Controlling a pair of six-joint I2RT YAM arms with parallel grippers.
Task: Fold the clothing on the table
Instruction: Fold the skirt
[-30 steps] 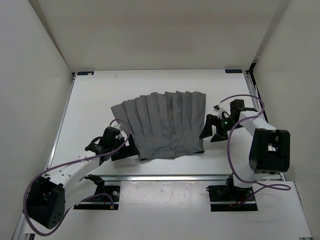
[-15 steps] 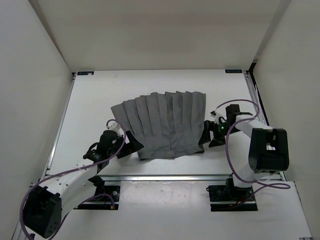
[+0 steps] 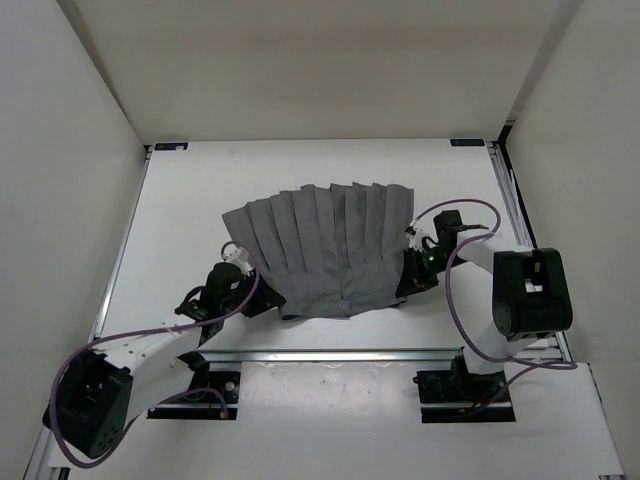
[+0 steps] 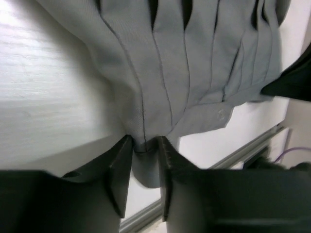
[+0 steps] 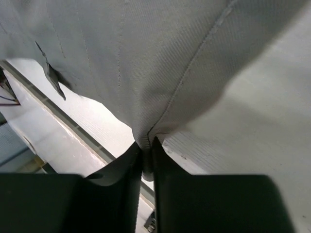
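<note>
Skirt (image 3: 325,250) lies spread flat mid-table (image 3: 200,190), plain edge toward the table's near side. Left gripper (image 4: 144,145) is pinched on its near-left corner and right gripper (image 5: 147,150) is clamped tight on the near-right corner, with cloth between both finger pairs. I'd confirm the left bite is deep enough, then lift both corners level and together toward the table's far side, edge taut so the pleats don't skew.

White arms (image 3: 140,347), black joints, looping purple cables (image 3: 449,285)
</note>
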